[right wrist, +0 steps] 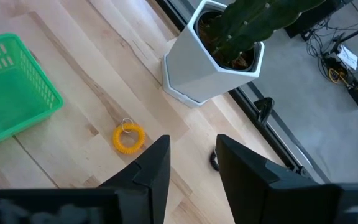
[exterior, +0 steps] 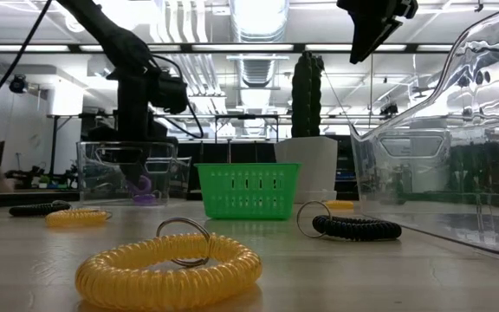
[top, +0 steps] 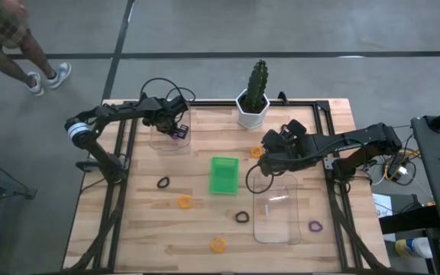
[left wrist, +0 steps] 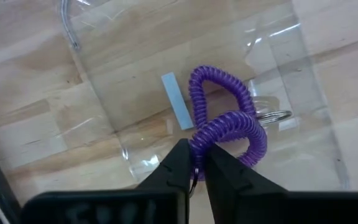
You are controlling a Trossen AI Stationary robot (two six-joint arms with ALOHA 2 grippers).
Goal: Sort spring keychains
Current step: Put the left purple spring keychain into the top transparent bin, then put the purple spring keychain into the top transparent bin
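Your left hand, upper left of the high view, is nearly clenched on the purple keychain over the clear tray; release fully, lift straight. Right hand is hovering released nr the upper orange one. Count: 2 purple, 3 orange, 2 black visible on the tabletop.

- left gripper: two dark fingers at frame bottom, jaws nearly together, tips pinching the lower coil of a purple spring keychain.
- keychain: coil twisted into a loop, metal ring projecting from one side.
- keychain sits inside a clear plastic tray.
- pale blue strip lies beside the coil.
- tray rests on a light wooden bench.
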